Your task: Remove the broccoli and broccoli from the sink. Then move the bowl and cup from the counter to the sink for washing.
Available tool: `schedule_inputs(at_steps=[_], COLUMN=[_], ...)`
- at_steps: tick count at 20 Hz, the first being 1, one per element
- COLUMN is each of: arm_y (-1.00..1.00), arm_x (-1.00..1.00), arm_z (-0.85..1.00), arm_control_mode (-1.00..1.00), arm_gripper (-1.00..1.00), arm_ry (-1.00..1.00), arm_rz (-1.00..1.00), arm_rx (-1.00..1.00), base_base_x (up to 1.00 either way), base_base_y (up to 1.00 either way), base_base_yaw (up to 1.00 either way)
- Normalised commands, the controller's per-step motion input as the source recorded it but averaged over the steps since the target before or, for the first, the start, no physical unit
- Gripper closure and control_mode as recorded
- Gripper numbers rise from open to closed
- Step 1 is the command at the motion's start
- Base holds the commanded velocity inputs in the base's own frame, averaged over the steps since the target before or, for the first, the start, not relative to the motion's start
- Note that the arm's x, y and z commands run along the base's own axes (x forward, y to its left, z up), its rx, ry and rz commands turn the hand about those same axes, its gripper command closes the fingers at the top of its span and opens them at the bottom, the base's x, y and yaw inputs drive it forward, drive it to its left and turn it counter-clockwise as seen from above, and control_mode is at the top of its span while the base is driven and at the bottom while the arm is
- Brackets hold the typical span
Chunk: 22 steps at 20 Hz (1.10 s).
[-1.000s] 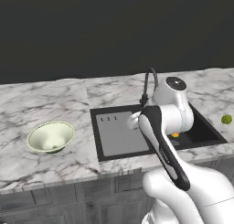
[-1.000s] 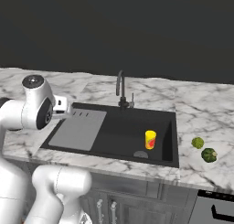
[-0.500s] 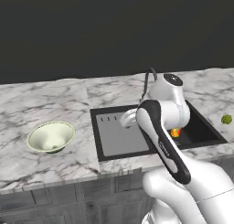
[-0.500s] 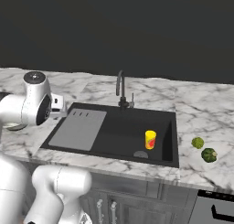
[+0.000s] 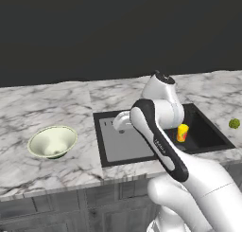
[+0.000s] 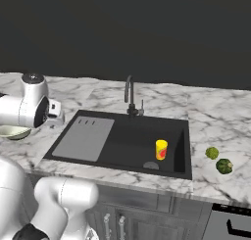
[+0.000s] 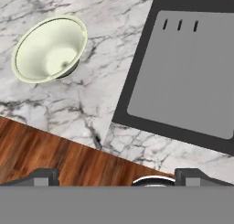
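yellow cup (image 6: 161,149) with red-orange mark, no writing

Rendered scene, evenly lit from above; no glare or hot spots. Far wall is flat near-black in both base views. The marble surface (image 6: 215,114) reads bright, veins crisp. The sink (image 6: 139,136) is dark, detail low in its basin. Shadows soft and faint: a thin one under the bowl (image 7: 49,48), a small one beside the cup (image 6: 161,149). No blur, no edge distortion; slight pixel softness throughout.
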Motion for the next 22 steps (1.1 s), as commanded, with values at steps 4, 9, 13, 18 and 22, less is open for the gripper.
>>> schedule_inputs(at_steps=[4, 9, 13, 18, 22], arm_y=[0.27, 0.29, 0.29, 0.29, 0.3], arm_x=[0.05, 0.02, 0.04, 0.06, 0.08], arm_z=[0.0, -0.03, -0.04, -0.06, -0.09], arm_control_mode=[-1.0, -1.0, -1.0, -1.0, -1.0], arm_gripper=[-1.0, -1.0, -1.0, -1.0, -1.0], arm_ry=[0.09, 0.07, 0.06, 0.04, 0.05], arm_rz=[-0.02, -0.03, -0.03, -0.02, -0.03], arm_rx=[0.04, 0.04, 0.05, 0.04, 0.03], base_base_x=[0.0, 0.0, 0.0, 0.0, 0.0], base_base_y=[0.0, 0.0, 0.0, 0.0, 0.0], base_base_yaw=[0.0, 0.0, 0.0, 0.0, 0.0])
